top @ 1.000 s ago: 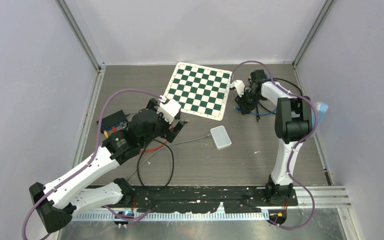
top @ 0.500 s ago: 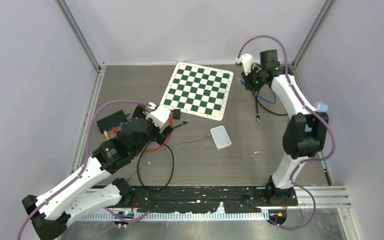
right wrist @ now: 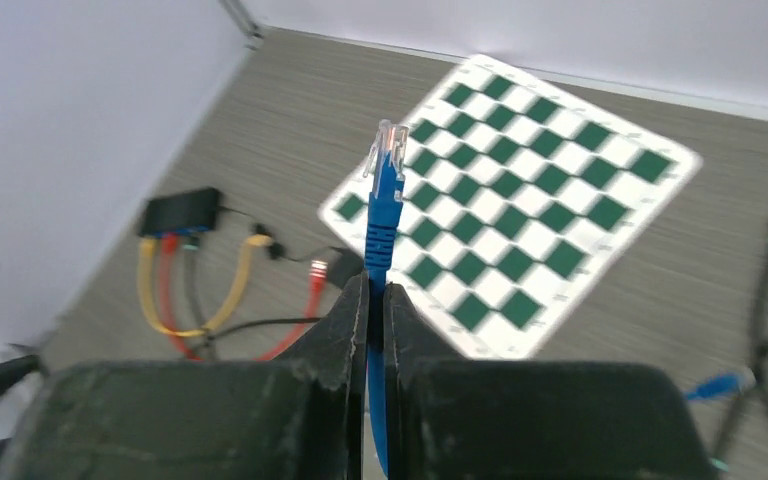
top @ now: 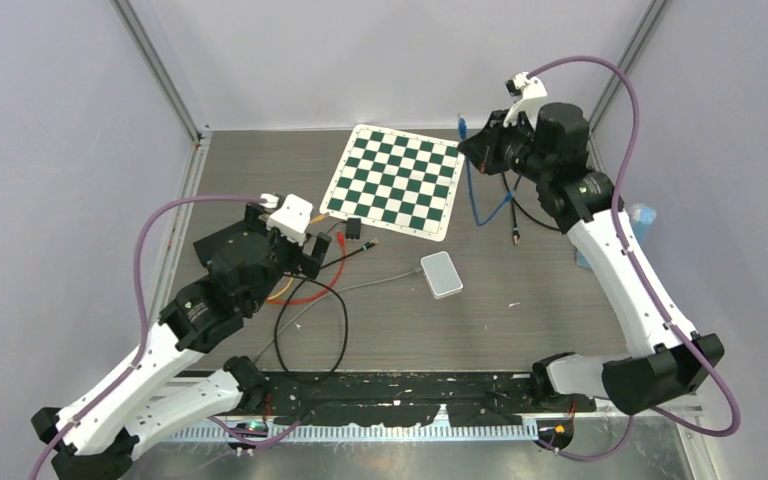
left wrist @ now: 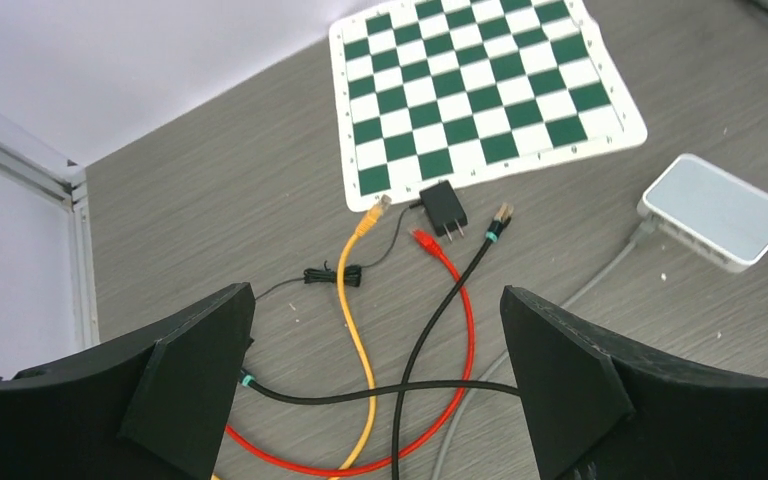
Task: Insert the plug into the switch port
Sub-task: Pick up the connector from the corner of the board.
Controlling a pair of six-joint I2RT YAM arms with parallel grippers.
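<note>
- Near the left of the table, the left gripper hangs over loose yellow, red and black cables, its fingers spread wide with nothing between them.
- Right of those cables lies a small white box with a grey lead.
- Farther left, a black box has yellow and red cable ends plugged into it.
- Beyond, the chessboard mat lies flat.
- At the far right, the right gripper is raised off the table, clenched on the blue cable just behind its clear plug.
</note>
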